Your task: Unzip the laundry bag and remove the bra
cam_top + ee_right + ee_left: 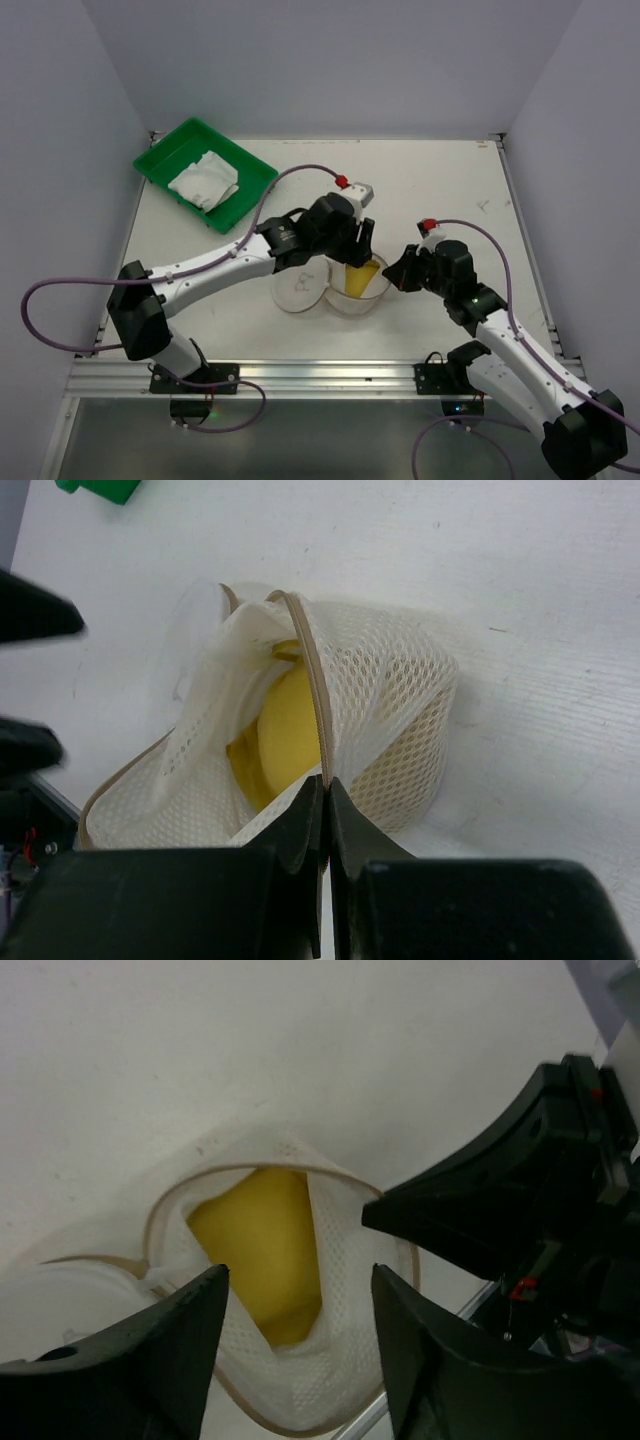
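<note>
Since the zip looks fully undone and the round lid lies flipped flat to the left of the bag, I judge the step in hand to be lifting out the bra. The bag sits on the white table near its front edge, between my two arms, mouth gaping upward. The yellow padded bra lies inside, partly covered by a loose fold of mesh. My right gripper is pinched closed on the bag's rim at its right side, anchoring it. My left gripper hangs just above the mouth, fingers spread wide with nothing held (in its wrist view the yellow shows right between them). To do this well I would lower the left fingers straight into the opening, keep them off the mesh fold, and close on the thick yellow edge alone. Then I would lift up and away while the right grip pins the rim, so the bag does not ride up too. A green tray holding a white cloth sits well apart, at the far left.
</note>
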Robot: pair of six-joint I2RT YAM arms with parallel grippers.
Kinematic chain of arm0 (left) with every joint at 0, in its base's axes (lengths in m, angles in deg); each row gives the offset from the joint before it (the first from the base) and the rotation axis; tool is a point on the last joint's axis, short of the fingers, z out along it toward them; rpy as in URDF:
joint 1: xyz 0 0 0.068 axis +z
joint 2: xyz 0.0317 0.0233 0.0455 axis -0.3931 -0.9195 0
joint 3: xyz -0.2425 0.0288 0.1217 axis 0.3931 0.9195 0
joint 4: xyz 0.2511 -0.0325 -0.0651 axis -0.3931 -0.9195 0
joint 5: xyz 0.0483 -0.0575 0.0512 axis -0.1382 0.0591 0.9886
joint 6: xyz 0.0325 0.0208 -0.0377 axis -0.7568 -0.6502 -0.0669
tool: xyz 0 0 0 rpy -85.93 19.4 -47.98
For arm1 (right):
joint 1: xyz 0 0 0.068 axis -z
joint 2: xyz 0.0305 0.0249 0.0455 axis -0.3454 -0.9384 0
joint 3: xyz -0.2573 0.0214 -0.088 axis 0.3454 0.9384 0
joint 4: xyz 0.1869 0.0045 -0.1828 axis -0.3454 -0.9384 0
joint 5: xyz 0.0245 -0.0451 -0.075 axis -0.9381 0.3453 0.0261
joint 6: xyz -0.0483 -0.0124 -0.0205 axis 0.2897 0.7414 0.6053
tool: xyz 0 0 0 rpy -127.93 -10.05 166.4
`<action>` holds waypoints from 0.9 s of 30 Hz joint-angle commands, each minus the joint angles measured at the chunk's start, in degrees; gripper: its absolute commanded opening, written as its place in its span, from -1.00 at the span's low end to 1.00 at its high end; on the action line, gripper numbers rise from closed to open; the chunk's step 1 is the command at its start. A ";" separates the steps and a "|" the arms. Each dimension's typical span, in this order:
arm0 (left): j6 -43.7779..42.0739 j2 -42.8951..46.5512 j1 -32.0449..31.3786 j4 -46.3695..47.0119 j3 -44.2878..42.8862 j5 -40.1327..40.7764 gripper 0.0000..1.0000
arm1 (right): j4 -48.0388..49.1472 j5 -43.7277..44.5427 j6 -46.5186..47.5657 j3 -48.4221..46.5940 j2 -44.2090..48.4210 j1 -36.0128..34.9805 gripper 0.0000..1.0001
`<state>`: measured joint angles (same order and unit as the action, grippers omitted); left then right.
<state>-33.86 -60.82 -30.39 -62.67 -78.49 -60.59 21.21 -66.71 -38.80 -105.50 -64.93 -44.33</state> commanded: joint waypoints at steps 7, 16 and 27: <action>5.50 -5.68 -7.63 -1.42 -0.58 4.68 -0.09 | -1.60 3.08 -2.05 3.76 5.37 -0.31 -1.00; 7.44 -15.78 -6.67 -1.78 -1.98 7.41 -0.17 | -2.57 0.88 -3.28 5.52 7.66 -0.23 -1.00; 9.28 -20.98 -6.31 -0.63 -2.16 5.65 0.61 | -2.04 0.18 -3.19 5.52 7.75 -0.23 -1.00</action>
<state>-26.38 -81.23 -36.97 -64.20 -79.65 -56.22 18.44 -65.71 -41.83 -99.77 -57.56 -44.33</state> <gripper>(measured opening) 0.755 0.011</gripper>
